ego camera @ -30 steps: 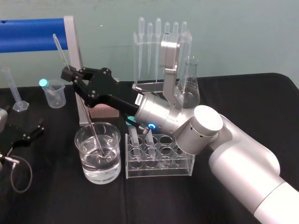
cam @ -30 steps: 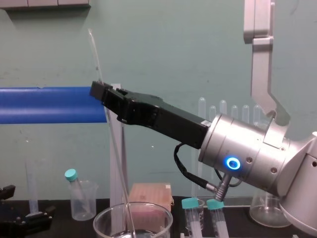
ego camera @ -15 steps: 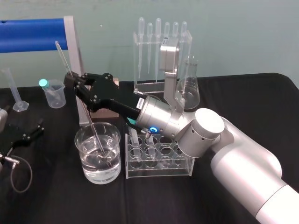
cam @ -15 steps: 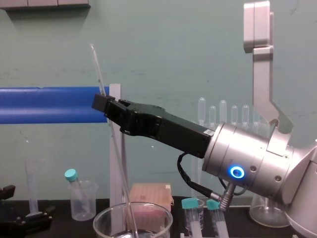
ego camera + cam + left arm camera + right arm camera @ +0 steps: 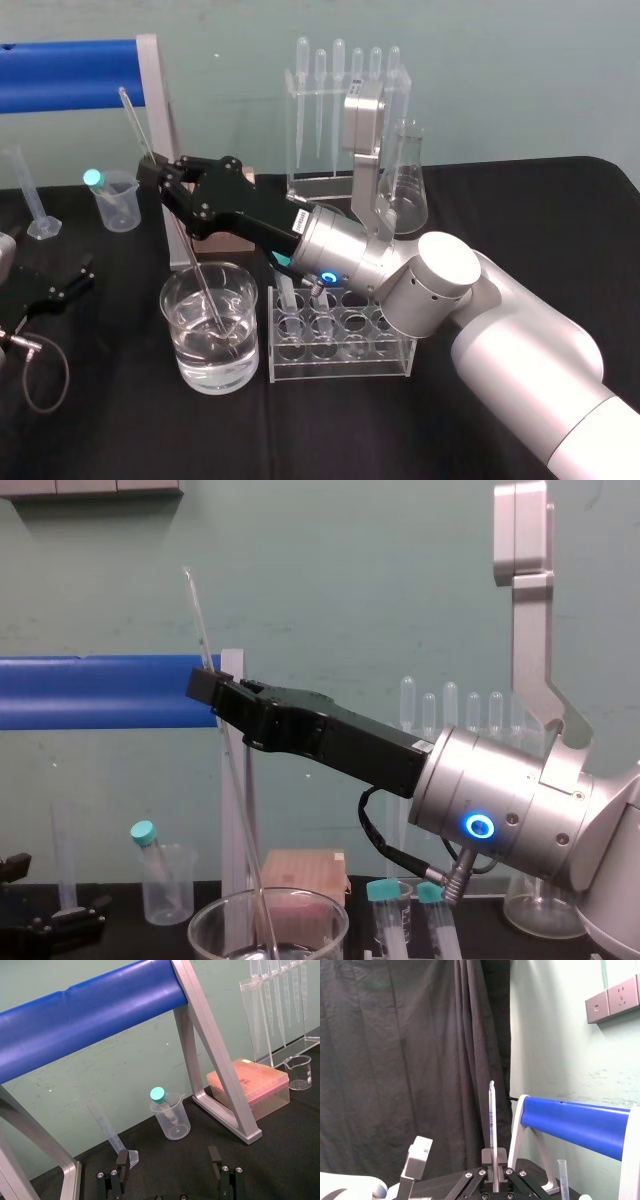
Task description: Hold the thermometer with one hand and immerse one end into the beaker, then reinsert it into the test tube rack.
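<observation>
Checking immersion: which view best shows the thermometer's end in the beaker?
Head view: the thermometer dips into water in the beaker. Chest view crops its tip; right wrist view shows its upper part in the right claw.

The right arm [image 5: 500, 340] reaches from the lower right toward the middle left of the head view, and the right gripper [image 5: 152, 172] is pinching the thermometer [image 5: 136, 124]. The left gripper [image 5: 168, 1160] lies low at the left edge, fingers spread apart.

Black right hand [image 5: 152, 172], clear dark-marked thermometer [image 5: 491, 1120], blue bar [image 5: 65, 75], teal-capped tubes [image 5: 383, 892].
</observation>
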{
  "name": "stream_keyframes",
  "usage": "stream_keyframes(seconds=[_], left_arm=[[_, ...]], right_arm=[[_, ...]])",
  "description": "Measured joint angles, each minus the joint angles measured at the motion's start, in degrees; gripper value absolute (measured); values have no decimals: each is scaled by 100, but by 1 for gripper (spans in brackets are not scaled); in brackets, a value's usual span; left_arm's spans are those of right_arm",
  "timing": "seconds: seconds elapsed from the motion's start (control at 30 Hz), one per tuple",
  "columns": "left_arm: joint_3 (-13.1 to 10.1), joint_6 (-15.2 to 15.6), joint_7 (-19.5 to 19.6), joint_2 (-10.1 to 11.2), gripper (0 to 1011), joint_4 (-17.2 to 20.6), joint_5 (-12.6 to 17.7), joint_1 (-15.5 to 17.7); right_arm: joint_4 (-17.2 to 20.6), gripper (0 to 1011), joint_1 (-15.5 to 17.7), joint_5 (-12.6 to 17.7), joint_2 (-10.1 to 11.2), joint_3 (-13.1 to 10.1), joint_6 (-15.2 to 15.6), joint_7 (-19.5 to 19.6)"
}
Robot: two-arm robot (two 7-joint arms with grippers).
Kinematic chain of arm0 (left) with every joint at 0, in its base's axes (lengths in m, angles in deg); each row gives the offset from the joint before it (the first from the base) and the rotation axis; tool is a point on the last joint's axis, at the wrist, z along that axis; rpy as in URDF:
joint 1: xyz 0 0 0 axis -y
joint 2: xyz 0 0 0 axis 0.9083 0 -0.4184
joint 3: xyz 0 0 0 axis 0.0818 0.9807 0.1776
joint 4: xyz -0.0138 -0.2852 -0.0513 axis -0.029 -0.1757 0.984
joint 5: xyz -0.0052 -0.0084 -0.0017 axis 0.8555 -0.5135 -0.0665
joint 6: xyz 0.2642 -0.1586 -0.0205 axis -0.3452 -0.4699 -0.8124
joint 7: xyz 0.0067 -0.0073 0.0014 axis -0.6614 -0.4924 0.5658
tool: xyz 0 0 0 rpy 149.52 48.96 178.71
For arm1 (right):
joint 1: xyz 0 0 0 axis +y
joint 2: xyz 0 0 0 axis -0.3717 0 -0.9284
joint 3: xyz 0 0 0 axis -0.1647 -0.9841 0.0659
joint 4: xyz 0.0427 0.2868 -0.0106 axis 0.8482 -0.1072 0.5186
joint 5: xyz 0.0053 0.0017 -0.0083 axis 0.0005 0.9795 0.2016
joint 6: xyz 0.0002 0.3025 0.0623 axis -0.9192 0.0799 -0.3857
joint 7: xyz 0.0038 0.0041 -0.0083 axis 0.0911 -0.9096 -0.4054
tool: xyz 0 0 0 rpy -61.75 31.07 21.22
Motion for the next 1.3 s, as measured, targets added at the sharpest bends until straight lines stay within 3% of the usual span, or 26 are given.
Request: stream_keyframes(seconds=[1.3], left_arm=[[0,0,0,0,1008,0,0,0]], right_arm=[[-1,56,-8,-9,0,2,-17,9]])
